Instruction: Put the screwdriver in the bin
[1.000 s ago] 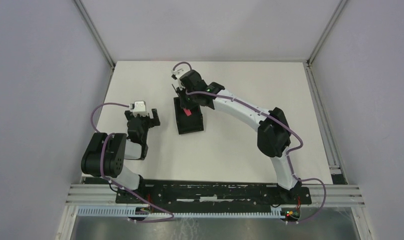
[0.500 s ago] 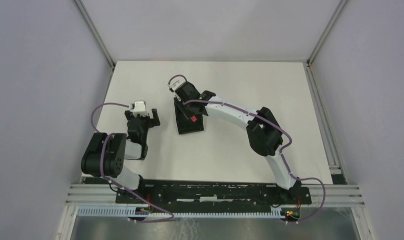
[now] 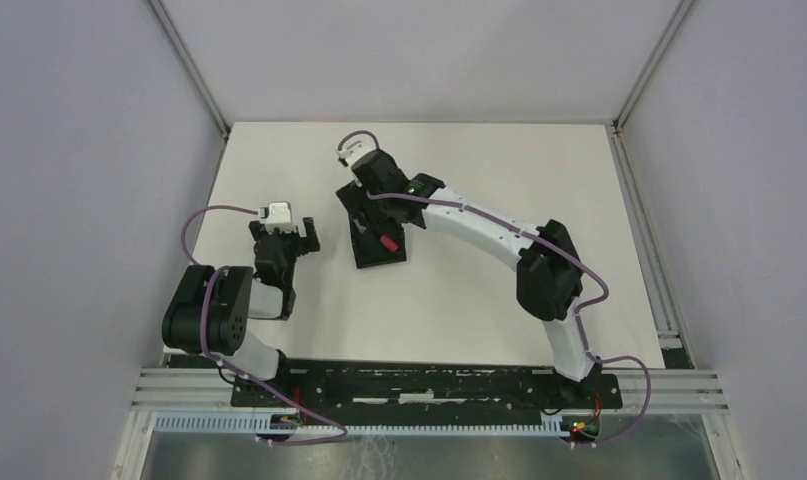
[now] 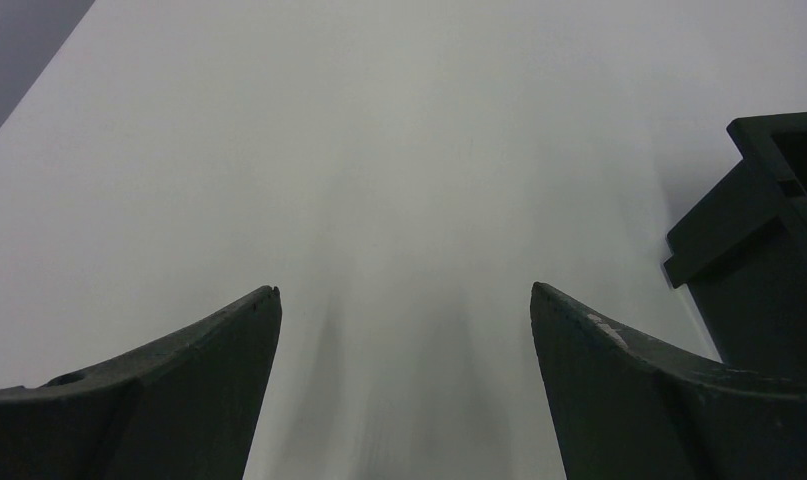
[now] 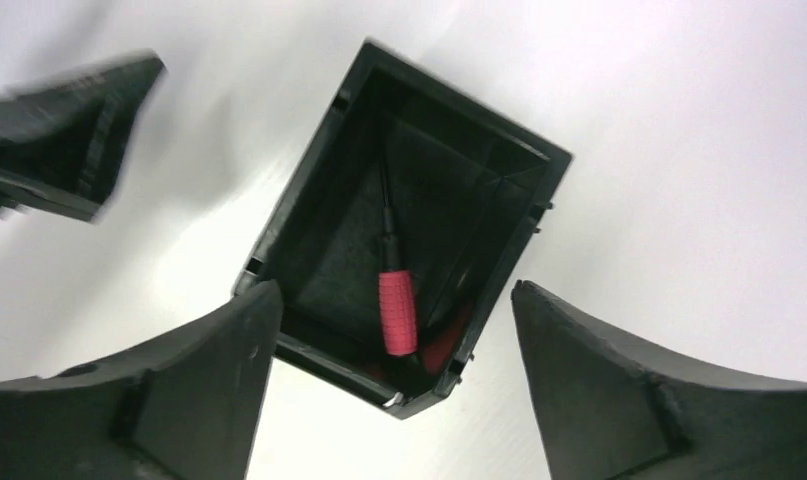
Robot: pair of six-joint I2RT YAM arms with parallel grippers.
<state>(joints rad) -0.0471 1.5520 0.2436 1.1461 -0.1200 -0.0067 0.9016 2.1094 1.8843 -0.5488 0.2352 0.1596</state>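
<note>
Screwdriver (image 5: 398, 310) — one — lying inside one bin (image 5: 314, 185); right claw (image 5: 396, 288) spread above.

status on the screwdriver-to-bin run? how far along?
Done: the small red-handled screwdriver lies inside the black rectangular plastic bin, free of any grip. In hand: nothing; the right gripper hovers above the bin with its fingers open and empty. The left gripper is open too, over the white table beside the bin. Left: probably just pulling the right arm away.
</note>
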